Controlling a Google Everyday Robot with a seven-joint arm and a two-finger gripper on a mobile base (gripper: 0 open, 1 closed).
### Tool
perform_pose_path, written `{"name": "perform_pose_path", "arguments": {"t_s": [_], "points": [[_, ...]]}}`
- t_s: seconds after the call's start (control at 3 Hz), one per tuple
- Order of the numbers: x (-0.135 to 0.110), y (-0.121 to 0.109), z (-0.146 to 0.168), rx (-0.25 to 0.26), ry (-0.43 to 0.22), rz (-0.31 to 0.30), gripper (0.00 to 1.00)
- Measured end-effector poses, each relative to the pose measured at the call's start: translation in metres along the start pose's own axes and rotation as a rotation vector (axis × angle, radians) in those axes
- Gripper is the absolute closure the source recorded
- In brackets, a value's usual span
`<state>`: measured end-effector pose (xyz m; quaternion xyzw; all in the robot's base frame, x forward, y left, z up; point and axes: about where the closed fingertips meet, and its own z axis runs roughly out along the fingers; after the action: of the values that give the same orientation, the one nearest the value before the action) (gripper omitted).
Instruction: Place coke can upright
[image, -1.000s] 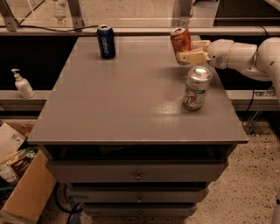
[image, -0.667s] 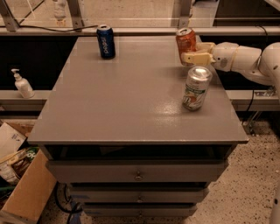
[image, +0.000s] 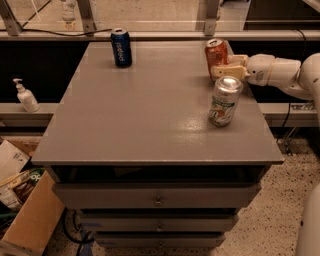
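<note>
Since a second ago your pincer (image: 220, 65) has carried the coke can (image: 216, 55) a little to the right and lower, and the can that leaned then now stands close to upright. You have the pincer at the far right part of the counter (image: 150, 115), reaching in from the right edge on the white arm (image: 280, 72). Its cream fingers (image: 229, 73) are closed narrowly on the can's lower half, one showing in front and the other largely hidden behind.

Look at the coke can itself: red-orange, silver top facing up, white lettering on its side. Its base sits at or just above the counter, and you cannot tell from this view whether it touches.

Just in front of the pincer, nearer the camera, a silver-white can with green and red marks (image: 224, 101) stands on the counter, its top close below the fingers yet apart from them. Well away, at the far left of the counter, a dark blue can (image: 121, 47) stands upright. Below the counter top you see drawers (image: 157, 200). Off to the left a pump bottle (image: 26, 96) sits on a ledge, and a cardboard box (image: 30, 220) rests on the floor.
</note>
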<state>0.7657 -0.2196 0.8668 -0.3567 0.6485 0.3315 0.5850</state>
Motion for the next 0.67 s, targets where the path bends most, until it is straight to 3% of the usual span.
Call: {"name": "perform_pose_path", "arguments": {"t_s": [0.67], "points": [[0.027, -0.004, -0.021, 0.01, 0.046, 0.048, 1.0]]}}
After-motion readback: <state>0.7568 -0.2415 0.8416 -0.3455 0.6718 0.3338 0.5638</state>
